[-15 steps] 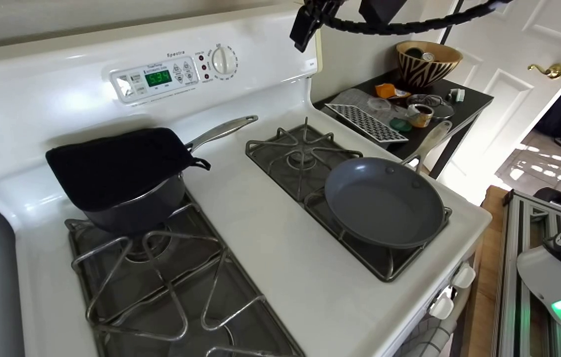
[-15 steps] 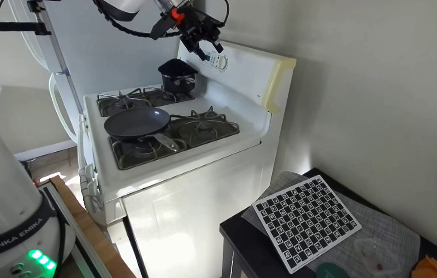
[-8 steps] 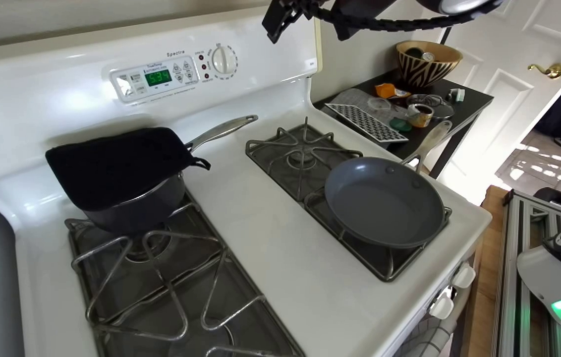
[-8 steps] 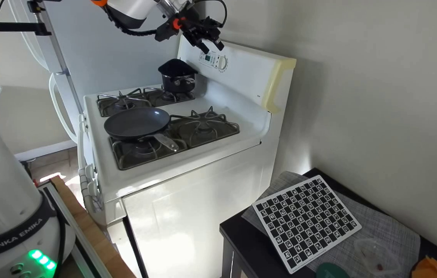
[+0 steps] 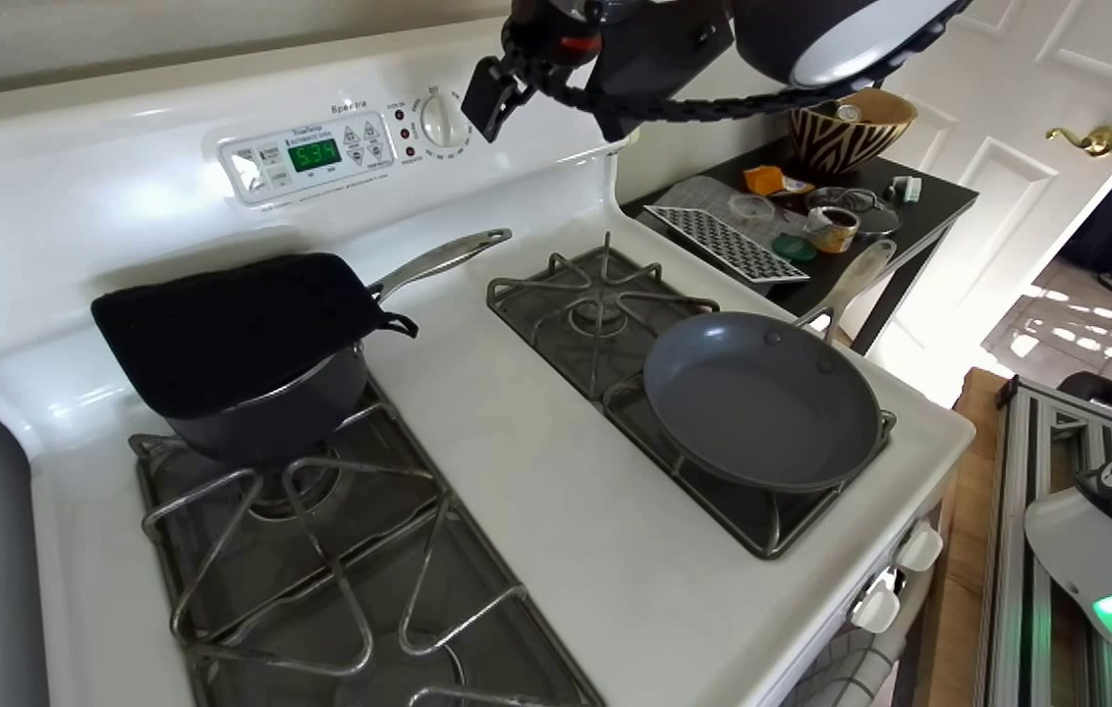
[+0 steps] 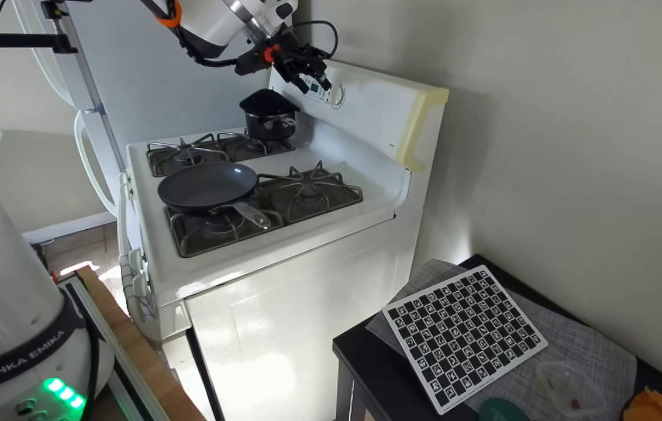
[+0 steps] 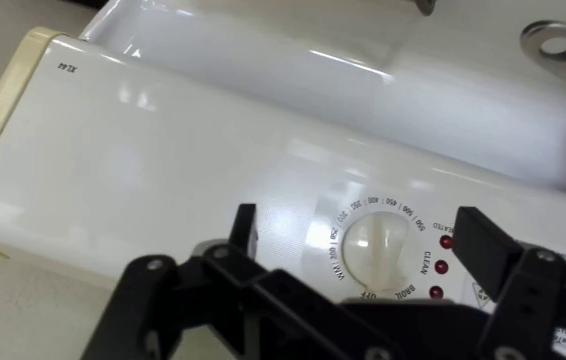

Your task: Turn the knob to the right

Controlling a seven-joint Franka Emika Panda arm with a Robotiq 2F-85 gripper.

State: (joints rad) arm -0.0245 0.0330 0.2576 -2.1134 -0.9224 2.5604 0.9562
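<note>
The black two-fingered hand [image 6: 314, 86] stands wide. In the wrist view its fingertips [image 7: 483, 245] appear to either side of the small round white knob [image 7: 375, 250] on the white stove back panel [image 7: 173, 145]; how close is hard to judge. The hand blocks most of the white lettered control strip [image 7: 478, 290] there. In an exterior view, a black cloth [image 5: 237, 324] hides the inside of the dark grey saucepan [image 5: 271, 422]; the view's top edge cuts off the white-and-black arm [image 5: 856, 44].

Free room around the knob [image 7: 375, 247], panel [image 7: 173, 150] behind it

Between gripper [image 6: 314, 86] and knob the way lies free, though the depth is hard to judge; lower down, the saucepan handle [image 5: 443, 259] juts out over the stovetop [image 5: 477, 393].
</note>
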